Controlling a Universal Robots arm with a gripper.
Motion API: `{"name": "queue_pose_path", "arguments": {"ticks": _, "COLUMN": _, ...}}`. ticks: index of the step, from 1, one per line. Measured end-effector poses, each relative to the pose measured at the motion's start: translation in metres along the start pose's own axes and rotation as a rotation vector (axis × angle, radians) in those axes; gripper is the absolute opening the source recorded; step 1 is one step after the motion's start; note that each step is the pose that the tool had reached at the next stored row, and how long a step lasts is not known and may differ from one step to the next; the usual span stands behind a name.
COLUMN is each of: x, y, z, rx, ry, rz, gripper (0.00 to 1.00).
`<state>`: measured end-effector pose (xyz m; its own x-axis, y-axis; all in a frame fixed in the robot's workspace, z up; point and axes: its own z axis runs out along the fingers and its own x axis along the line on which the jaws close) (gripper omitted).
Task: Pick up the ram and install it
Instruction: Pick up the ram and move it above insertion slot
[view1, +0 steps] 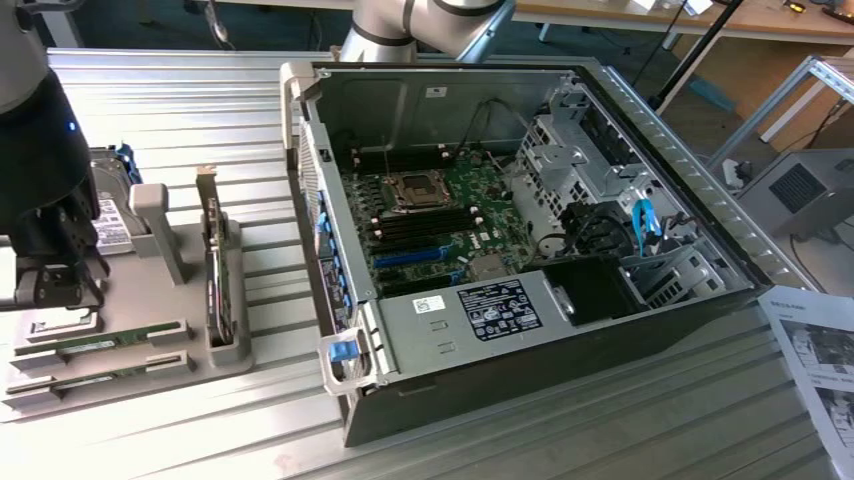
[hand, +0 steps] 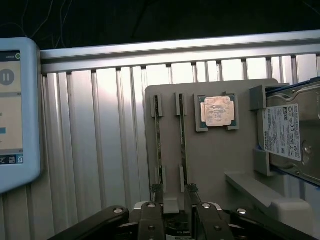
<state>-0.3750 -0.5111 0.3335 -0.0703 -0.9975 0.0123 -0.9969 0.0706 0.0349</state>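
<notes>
At the gripper (hand: 174, 194): fingers (hand: 151, 220) apart, nothing held, high above the ram (hand: 183, 135) at its end, lower left of the exterior view. Could nick the twin (hand: 158, 135) just beside if closing off-centre once down.

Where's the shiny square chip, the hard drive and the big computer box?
shiny square chip (hand: 218, 111), wrist view, middle of its metal top.
hard drive (hand: 282, 132), wrist view, on its white label.
computer box (view1: 367, 110), exterior view, on its grey inner wall.

— How is the gripper (hand: 174, 194) sitting?
— Its fingers (hand: 156, 191) are standing apart, pointing downward.
— And the arm (view1: 27, 70)?
— It is reaching down at the exterior view's left, wrist hanging upright.
</notes>
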Motion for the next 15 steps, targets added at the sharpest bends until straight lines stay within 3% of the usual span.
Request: {"name": "queue_pose_path", "arguments": {"ticks": 15, "x": 0.002, "y": -0.0009, "z": 0.0211, "rx": -0.0018, "ry": 0.0002, "rz": 0.000, "gripper": 0.31}}
